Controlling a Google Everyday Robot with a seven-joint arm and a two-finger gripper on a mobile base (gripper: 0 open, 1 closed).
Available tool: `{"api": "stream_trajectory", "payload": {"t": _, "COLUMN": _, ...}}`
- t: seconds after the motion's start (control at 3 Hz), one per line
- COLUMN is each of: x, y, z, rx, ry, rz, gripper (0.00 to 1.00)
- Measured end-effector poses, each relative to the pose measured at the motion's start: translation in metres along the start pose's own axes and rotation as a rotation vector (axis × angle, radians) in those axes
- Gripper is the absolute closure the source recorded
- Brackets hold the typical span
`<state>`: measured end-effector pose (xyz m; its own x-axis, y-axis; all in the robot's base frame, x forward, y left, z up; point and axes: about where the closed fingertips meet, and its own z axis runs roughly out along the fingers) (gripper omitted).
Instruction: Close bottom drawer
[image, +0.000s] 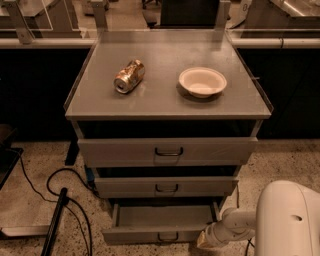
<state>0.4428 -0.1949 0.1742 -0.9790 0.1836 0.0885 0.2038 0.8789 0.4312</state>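
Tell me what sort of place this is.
Probably a lab or office workspace: a grey metal three-drawer cabinet, speckled floor with black cables. The pincer sits by the right corner of the open grey bottom drawer.

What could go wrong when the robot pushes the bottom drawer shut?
The gripper is at the right front corner of the bottom drawer, away from its handle, so a push there might twist and jam it. A hard shove might shake the cabinet and roll the can lying on its side on top.
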Motion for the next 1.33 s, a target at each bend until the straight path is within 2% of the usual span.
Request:
{"api": "stream_trajectory", "payload": {"t": 0.33, "x": 0.0, "y": 0.0, "z": 0.0, "rx": 0.0, "ry": 0.0, "rz": 0.0, "gripper": 1.0}}
{"api": "stream_trajectory", "payload": {"t": 0.67, "x": -0.023, "y": -0.007, "z": 0.0, "rx": 0.014, "ry": -0.055, "rz": 0.06, "gripper": 1.0}}
{"api": "stream_trajectory", "payload": {"t": 1.33, "x": -0.083, "y": -0.009, "z": -0.02, "rx": 0.052, "ry": -0.218, "rz": 0.122, "gripper": 1.0}}
